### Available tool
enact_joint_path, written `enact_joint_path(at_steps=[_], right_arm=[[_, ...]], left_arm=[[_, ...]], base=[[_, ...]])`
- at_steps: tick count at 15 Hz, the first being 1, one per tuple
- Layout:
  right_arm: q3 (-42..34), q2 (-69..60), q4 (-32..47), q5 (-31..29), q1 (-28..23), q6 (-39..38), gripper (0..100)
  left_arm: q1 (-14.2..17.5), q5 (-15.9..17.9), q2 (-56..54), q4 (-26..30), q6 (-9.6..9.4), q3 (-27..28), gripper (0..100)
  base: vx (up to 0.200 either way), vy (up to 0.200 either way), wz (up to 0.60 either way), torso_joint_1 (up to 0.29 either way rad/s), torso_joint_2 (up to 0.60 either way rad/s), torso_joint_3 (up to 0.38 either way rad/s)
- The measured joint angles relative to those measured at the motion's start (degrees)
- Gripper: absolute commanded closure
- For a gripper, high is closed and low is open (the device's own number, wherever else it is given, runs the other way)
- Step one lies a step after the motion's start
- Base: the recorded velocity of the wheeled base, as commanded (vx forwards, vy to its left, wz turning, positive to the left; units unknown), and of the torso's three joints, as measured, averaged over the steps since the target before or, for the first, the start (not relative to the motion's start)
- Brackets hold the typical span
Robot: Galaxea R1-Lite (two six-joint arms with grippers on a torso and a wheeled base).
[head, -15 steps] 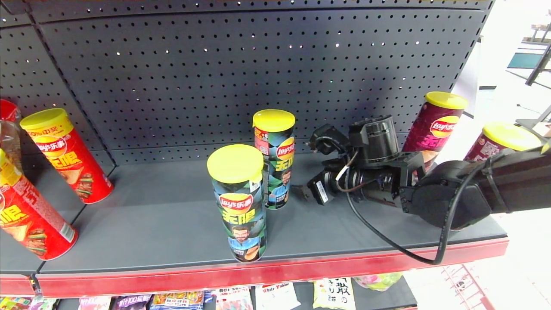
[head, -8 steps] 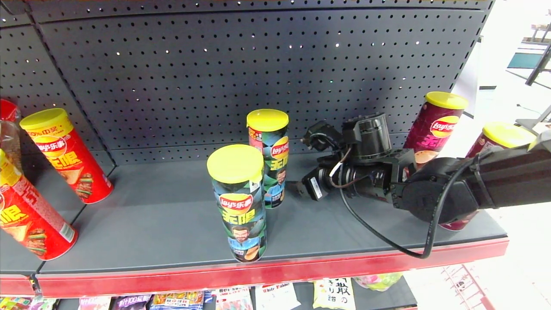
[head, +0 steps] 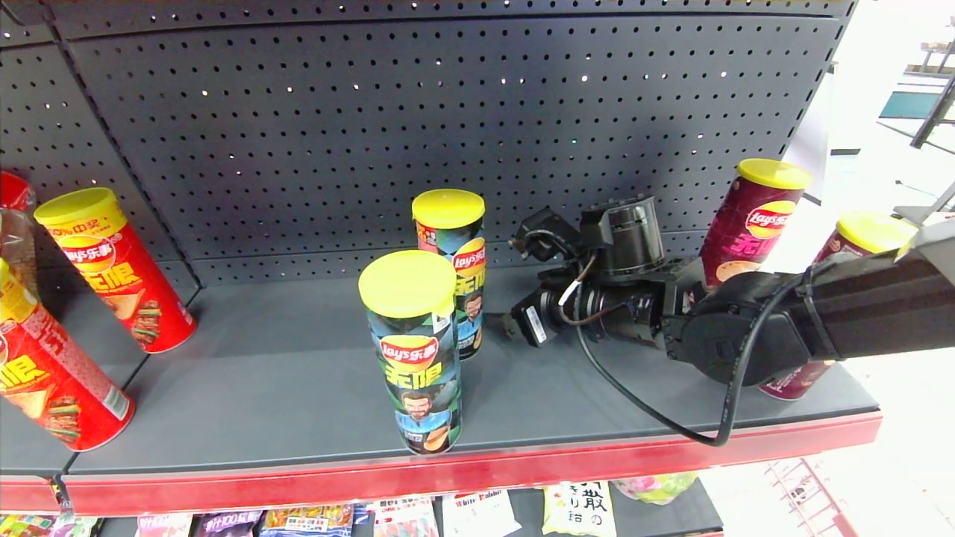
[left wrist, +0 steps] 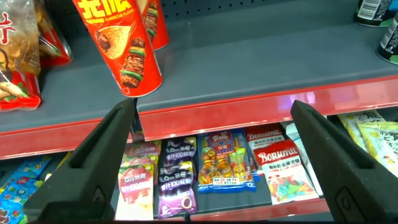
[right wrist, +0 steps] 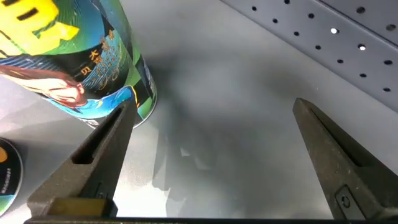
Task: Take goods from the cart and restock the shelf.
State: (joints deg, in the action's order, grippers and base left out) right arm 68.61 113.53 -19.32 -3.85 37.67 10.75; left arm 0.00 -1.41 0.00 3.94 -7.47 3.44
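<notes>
Yellow-lidded, the rear green-and-blue can (head: 450,268) stood upright on the grey shelf (head: 283,388), with a matching front can (head: 415,358) just before it. Right of the rear can, the right pincer (head: 507,326) was spread, one finger just beside its base. The left pincer (left wrist: 212,107) was spread too, near a red can (left wrist: 127,43) standing well left of the rear can.

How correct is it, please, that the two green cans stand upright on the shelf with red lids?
Only the lid colour is wrong: the head view shows yellow lids, not red. Both green cans do stand upright on the shelf.
</notes>
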Motion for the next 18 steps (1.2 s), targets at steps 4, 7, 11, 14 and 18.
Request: enact_joint_path(at_steps=[4, 7, 11, 14, 18], right_arm=[[-2.32, -2.17, 0.09, -0.5, -0.44, -0.68, 0], [-6.77, -7.72, 0.02, -1.12, -0.52, -2.68, 0], [-15.45, -19.26, -0.49, -2.95, 2.54, -7.56, 0], [-27.82, -33.22, -0.22, -5.17, 7.8, -7.47, 0], [-42.13, -55.1, 0.17, -11.19, 13.13, -4.49, 0]], left_arm=[[0.0, 0.16, 0.0, 0.0, 0.09, 0.0, 0], [-0.02, 0.35, 0.0, 0.02, 0.17, 0.0, 0], [-0.02, 0.46, 0.0, 0.09, 0.33, 0.0, 0], [0.0, 1.23, 0.0, 0.09, 0.37, 0.0, 0], [0.0, 2.15, 0.0, 0.09, 0.44, -0.09, 0]], base=[[0.0, 0.0, 0.0, 0.0, 0.0, 0.0], [0.0, 0.0, 0.0, 0.0, 0.0, 0.0], [0.0, 0.0, 0.0, 0.0, 0.0, 0.0], [0.0, 0.0, 0.0, 0.0, 0.0, 0.0], [0.0, 0.0, 0.0, 0.0, 0.0, 0.0]])
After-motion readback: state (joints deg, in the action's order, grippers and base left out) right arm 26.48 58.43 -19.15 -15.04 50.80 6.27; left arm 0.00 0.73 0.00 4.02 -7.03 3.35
